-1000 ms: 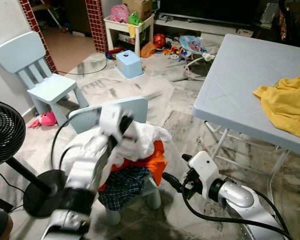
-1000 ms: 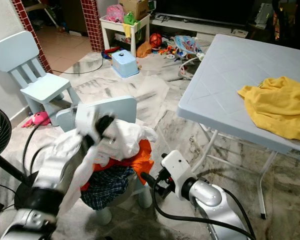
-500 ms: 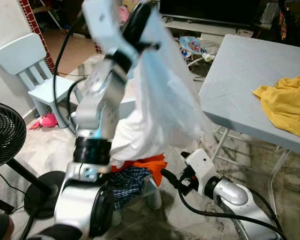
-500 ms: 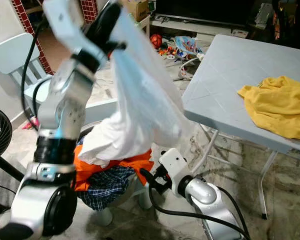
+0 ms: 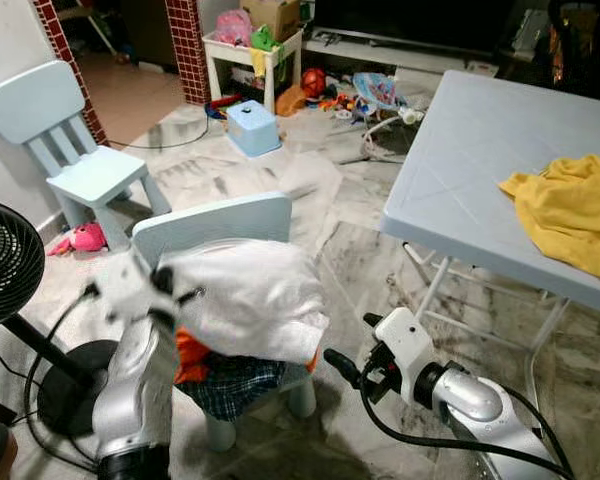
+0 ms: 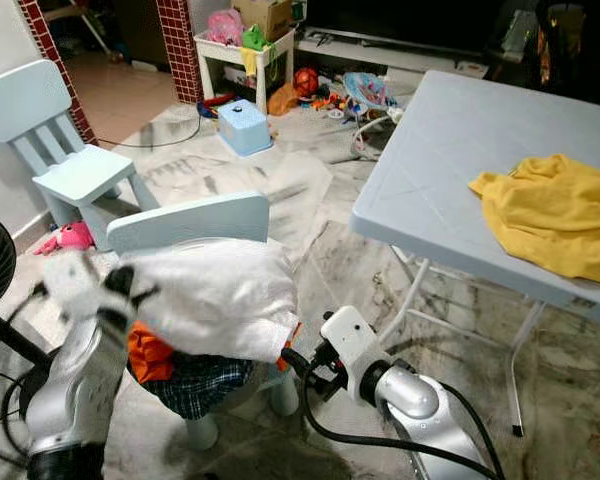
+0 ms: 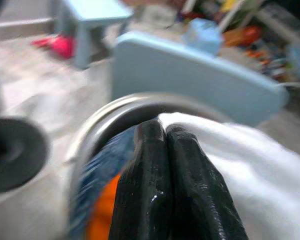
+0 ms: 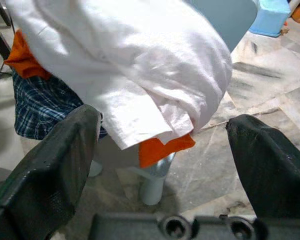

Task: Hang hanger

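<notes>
The left gripper (image 7: 162,150), blurred, has its fingers pressed together at the edge of the white cloth (image 5: 245,298) heaped on the small blue chair (image 5: 212,222); whether cloth is pinched between them cannot be told. The right gripper (image 8: 165,150), fingers spread wide, hovers just beside the chair. Orange cloth (image 8: 165,146) and plaid cloth (image 8: 37,107) peek out beneath. No hanger can be made out.

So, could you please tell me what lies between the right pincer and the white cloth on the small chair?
A bit of orange cloth: the right eye view shows it sticking out between the open right pincer and the white cloth.
</notes>
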`<state>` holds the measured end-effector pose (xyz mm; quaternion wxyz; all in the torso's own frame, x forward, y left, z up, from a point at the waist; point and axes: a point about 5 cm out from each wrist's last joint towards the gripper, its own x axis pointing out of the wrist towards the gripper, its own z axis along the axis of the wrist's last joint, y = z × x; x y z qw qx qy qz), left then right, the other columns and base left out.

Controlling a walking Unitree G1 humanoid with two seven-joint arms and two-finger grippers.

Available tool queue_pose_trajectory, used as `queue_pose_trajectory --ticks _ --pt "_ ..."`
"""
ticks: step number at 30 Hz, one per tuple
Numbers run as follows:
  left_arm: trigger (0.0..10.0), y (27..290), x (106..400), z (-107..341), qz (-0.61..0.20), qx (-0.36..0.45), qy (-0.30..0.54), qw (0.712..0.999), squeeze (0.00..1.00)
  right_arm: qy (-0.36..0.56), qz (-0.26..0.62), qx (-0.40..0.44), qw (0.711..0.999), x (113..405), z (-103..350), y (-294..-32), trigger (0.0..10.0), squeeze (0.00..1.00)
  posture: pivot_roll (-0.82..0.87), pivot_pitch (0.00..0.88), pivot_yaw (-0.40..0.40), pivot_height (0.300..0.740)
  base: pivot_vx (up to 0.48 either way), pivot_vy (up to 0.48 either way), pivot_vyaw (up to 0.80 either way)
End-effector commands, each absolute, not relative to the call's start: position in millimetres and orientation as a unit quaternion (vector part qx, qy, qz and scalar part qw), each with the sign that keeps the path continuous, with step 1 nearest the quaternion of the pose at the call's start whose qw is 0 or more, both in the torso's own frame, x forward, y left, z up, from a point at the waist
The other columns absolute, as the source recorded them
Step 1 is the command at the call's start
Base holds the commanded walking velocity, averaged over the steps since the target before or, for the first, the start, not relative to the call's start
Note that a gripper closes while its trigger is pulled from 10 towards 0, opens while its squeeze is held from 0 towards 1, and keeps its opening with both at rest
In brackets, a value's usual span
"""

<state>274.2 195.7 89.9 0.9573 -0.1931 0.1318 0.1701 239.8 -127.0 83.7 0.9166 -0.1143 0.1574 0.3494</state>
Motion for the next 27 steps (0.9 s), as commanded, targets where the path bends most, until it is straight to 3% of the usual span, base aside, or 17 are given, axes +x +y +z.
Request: queue_pose_trajectory --ticks 1,5,11,12,13,16,17,18,19,27 --pt "0.0 189.9 266.3 91.5 0.175 -0.191 0.143 0.955 0.0 0.154 0.348 -0.118 0.917 243.7 86.9 -129.0 10.0 0.0 -0.08 0.058 -0.028 0.74 0.0 0.0 0.0" --pt "0.0 203.3 236.7 71.2 0.205 -0.144 0.21 0.945 0.0 0.154 0.348 -0.123 0.917 243.4 87.0 -131.9 10.0 0.0 -0.08 0.061 -0.028 0.74 0.0 0.0 0.0" --pt "0.0 222.3 219.4 67.9 0.239 -0.096 0.217 0.942 0.0 0.156 0.349 -0.122 0.916 240.6 85.5 -131.9 10.0 0.0 -0.08 0.061 -0.026 0.74 0.0 0.0 0.0" --pt "0.0 225.5 216.0 66.2 0.245 -0.091 0.222 0.939 0.22 0.157 0.349 -0.122 0.916 240.0 85.0 -131.5 10.0 0.0 -0.07 0.061 -0.026 0.74 0.0 0.0 0.0" --pt "0.0 231.5 209.0 61.9 0.259 -0.084 0.235 0.933 1.0 0.157 0.35 -0.122 0.915 239.6 84.5 -131.1 10.0 0.0 -0.07 0.061 -0.026 0.74 0.0 0.0 0.0" --pt "0.0 239.4 190.4 51.6 0.273 -0.064 0.269 0.921 1.0 0.158 0.352 -0.123 0.915 240.1 83.6 -130.1 10.0 0.0 -0.07 0.062 -0.024 0.74 0.0 0.0 0.0" --pt "1.1 239.4 188.2 49.9 0.27 -0.059 0.274 0.921 1.0 0.158 0.352 -0.123 0.914 240.4 83.5 -129.9 10.0 0.0 -0.06 0.061 -0.025 0.74 0.0 0.0 0.0" --pt "1.1 239.3 186.0 47.0 0.266 -0.054 0.282 0.92 1.0 0.157 0.352 -0.123 0.914 240.8 83.3 -129.7 10.0 0.0 -0.06 0.061 -0.025 0.74 0.0 0.0 0.0" --pt "10.0 240.3 183.5 41.8 0.265 -0.053 0.295 0.917 1.0 0.157 0.352 -0.124 0.914 241.5 83.2 -129.3 10.0 0.0 -0.06 0.059 -0.027 0.74 0.0 0.0 0.0" --pt "10.0 240.7 177.8 38.0 0.217 0.009 0.325 0.92 1.0 0.154 0.354 -0.127 0.914 243.6 83.9 -129.3 10.0 0.0 -0.05 0.048 -0.022 0.74 0.0 0.0 0.0"
